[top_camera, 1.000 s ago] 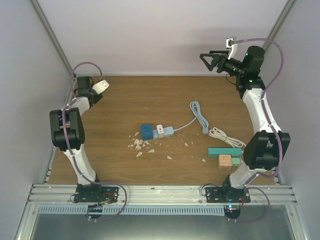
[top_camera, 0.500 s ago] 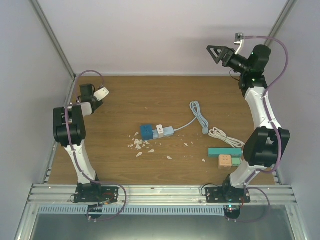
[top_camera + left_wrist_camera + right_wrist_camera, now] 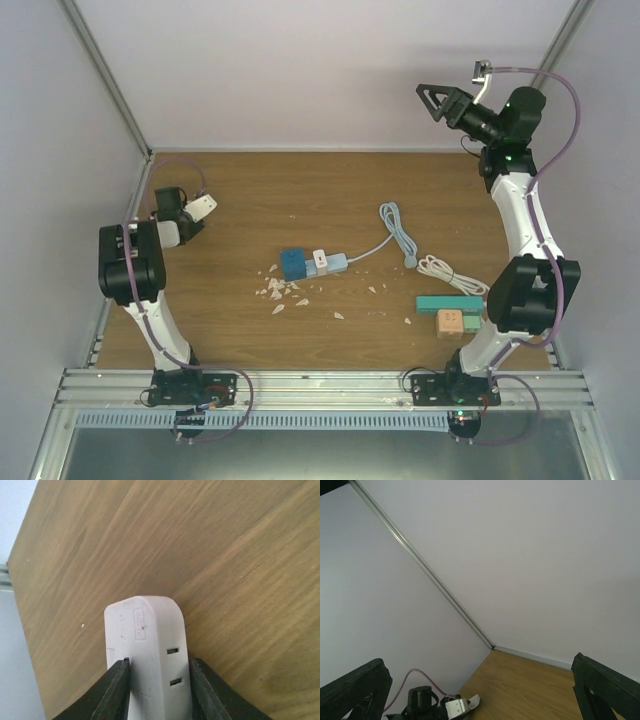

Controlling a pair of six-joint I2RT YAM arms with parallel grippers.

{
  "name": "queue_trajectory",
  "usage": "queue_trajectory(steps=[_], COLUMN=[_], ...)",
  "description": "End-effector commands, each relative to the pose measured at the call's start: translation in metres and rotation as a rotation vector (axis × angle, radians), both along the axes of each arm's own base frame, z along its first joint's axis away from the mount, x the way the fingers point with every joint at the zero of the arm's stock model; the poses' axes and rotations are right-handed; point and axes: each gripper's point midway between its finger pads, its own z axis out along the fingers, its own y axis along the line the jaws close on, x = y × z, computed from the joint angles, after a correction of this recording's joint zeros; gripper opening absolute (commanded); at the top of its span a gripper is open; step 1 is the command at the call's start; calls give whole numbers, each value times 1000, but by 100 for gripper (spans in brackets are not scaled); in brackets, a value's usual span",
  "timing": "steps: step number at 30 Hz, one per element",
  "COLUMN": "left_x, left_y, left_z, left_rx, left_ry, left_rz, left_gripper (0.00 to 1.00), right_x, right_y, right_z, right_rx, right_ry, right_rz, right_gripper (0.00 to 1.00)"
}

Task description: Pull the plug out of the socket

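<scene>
**Both arms shift, the plug at mid-table stays put**

Since a second ago, my left gripper (image 3: 157, 682) has come nearer and lower along the left side of the table (image 3: 240, 330). My right gripper (image 3: 432, 103) has climbed higher against the back wall.

At the centre, the white plug (image 3: 318, 262) sits on a pale blue piece (image 3: 337, 263), a little apart from the blue socket block. It hasn't moved across the frames, and I judge it still seated, so the pull isn't done.

My left fingers (image 3: 116, 690) pinch a white adapter (image 3: 150, 645) by its sides, with two slots facing the camera. I can't tell whether it is part of the task. My right gripper is spread wide, holds nothing, and is well away from the socket.

White crumbs (image 3: 280, 290) lie just in front of the socket block. A grey cable (image 3: 395, 225) runs off to the right.

The adapter's lower end is cut off at the frame edge. From above, the joint between plug and socket is too small to read.
</scene>
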Motion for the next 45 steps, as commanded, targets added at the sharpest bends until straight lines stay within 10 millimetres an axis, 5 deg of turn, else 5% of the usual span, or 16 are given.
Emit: queue_trajectory(steps=[1, 6, 13, 17, 21, 33, 39, 45], left_x=[-45, -56, -71, -85, -113, -122, -125, -144], left_y=[-21, -40, -76, -100, -140, -195, -225, -262], left_z=[-36, -15, 41, 81, 125, 200, 197, 170], left_rx=[-107, -205, -357, -461, -570, -971, -833, -732], left_ry=[177, 185, 167, 170, 166, 194, 152, 254], left_rz=[-31, -78, -209, -300, -472, -564, -658, -751], left_gripper=[39, 61, 74, 79, 98, 99, 99, 99], right_x=[-13, -19, -37, -49, -61, -92, -107, -120], right_y=[-3, -3, 4, 15, 30, 75, 108, 132], right_z=[17, 19, 10, -14, -45, -140, -189, -237], right_rx=[-12, -13, -52, -138, -248, -560, -689, -770], right_ry=[-37, -36, -94, -142, -199, -376, -410, -455], right_rz=[-7, 0, 45, 92, 170, 432, 565, 706], right_gripper=[100, 100, 100, 100, 100, 100, 100, 100])
